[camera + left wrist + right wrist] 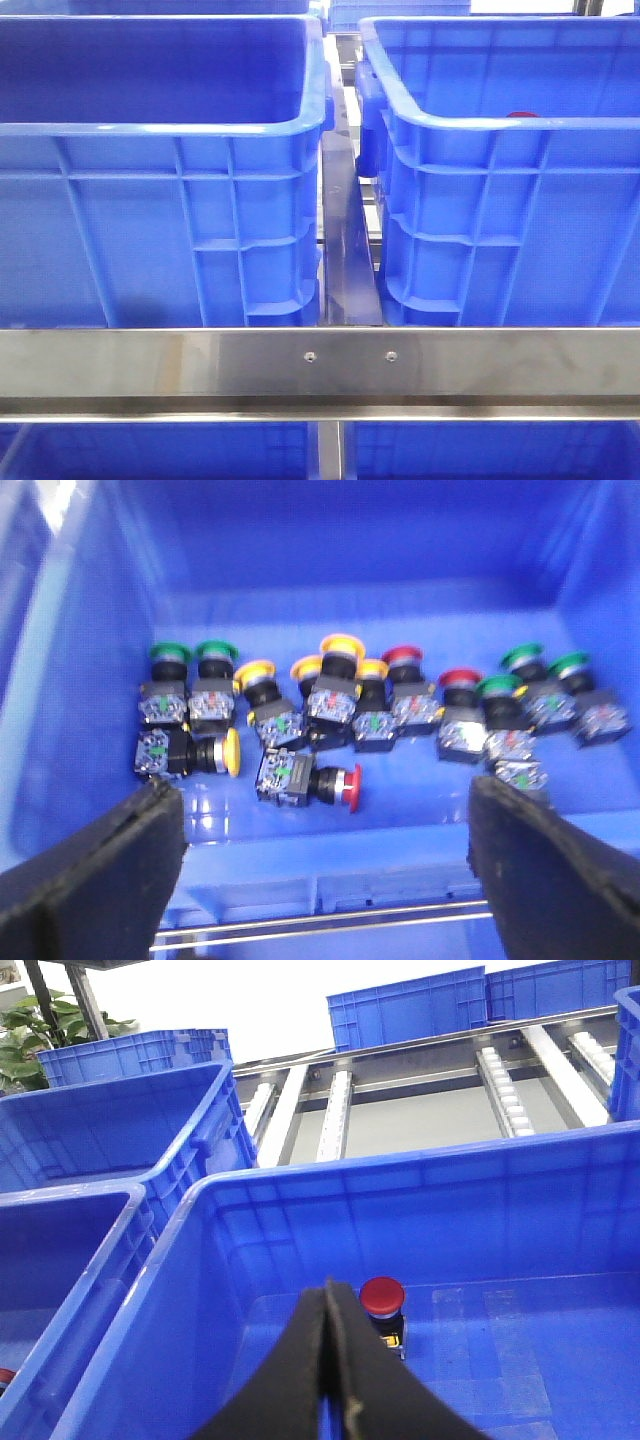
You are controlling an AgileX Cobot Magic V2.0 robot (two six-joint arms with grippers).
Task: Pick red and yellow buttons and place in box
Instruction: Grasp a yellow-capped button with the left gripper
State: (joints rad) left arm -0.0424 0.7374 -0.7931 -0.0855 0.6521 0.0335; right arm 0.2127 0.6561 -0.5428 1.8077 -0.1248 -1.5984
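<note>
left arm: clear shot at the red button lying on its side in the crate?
Probably yes. The left gripper hangs open over the deep blue plastic crate, and the red mushroom-head push button lying on its side sits apart from the upright cluster, nothing over it. A yellow-capped button on its side lies close beside it.

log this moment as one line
left fingers: open over button pile | right fingers: shut, empty | red button: in box

We see two crates side by side behind a rail [320, 365], the left crate [160, 130] and the right crate [500, 125]; a button [382, 1298] stands inside one.
</note>
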